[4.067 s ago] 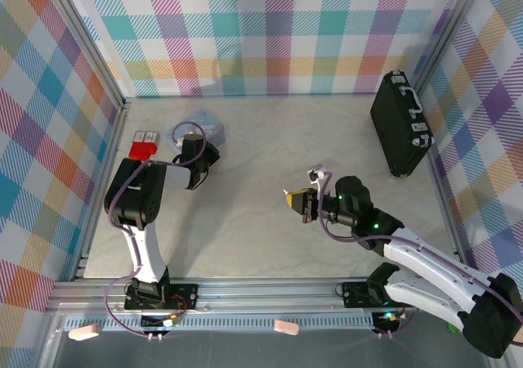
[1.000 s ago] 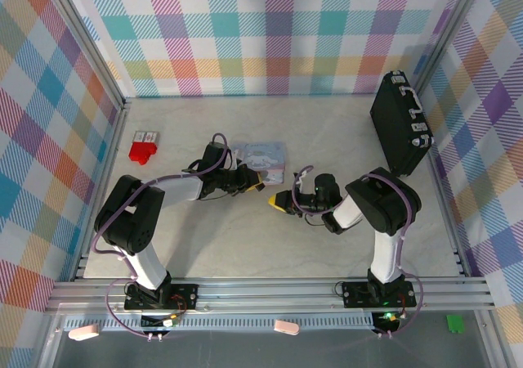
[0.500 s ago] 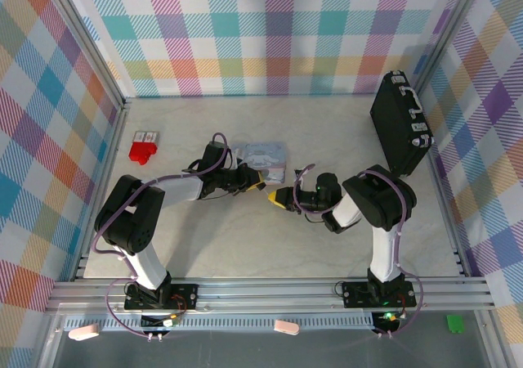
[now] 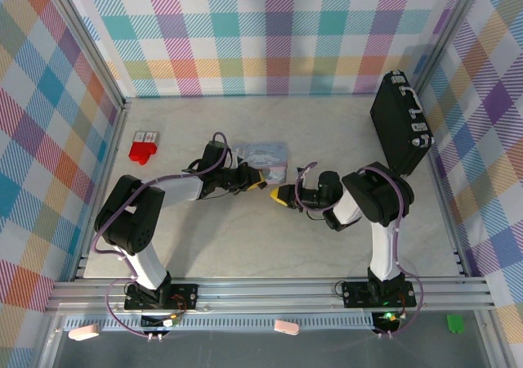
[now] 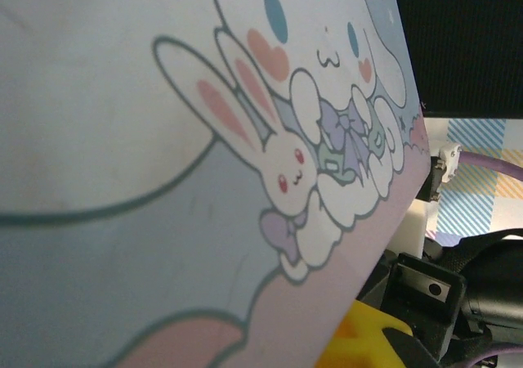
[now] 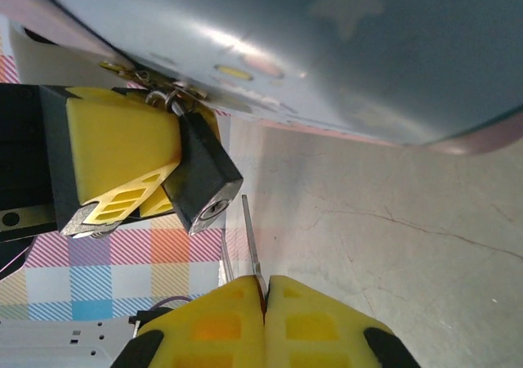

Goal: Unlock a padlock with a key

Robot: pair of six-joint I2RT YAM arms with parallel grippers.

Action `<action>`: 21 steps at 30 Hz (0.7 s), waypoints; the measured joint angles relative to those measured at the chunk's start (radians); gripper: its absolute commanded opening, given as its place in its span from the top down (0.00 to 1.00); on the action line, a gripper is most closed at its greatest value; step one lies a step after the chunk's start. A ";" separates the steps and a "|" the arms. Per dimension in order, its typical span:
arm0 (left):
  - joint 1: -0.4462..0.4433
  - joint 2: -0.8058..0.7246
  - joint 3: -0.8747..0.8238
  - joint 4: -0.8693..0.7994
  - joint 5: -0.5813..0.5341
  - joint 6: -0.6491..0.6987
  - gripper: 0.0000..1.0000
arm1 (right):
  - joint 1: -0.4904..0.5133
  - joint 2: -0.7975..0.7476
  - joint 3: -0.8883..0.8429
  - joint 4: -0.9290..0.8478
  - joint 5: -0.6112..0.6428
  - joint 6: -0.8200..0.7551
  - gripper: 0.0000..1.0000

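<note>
In the right wrist view the small black padlock hangs from the latch of a pastel tin, its silver keyhole end facing me. My left gripper is shut on the padlock, one yellow finger pressed against its side. My right gripper is shut on the key. The thin blade points up, its tip just right of the keyhole and apart from it. From above, the right gripper faces the left one in front of the tin. The tin's bunny lid is close in the left wrist view.
A big black hard case leans at the right wall. A red and white object lies at the left near the wall. Checked walls enclose the pale table, with open floor in front of both grippers.
The right gripper has come down and left toward the left gripper and the tin, bringing the key closer to the padlock. The left arm has moved right and a little up.
</note>
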 measured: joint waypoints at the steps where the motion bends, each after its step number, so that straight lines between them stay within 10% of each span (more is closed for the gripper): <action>1: 0.000 0.000 0.000 0.000 0.002 -0.001 1.00 | -0.001 0.000 0.001 0.001 0.000 0.003 1.00; 21: 0.000 0.000 0.000 0.063 0.003 -0.034 1.00 | -0.001 -0.001 0.006 0.008 -0.029 0.014 1.00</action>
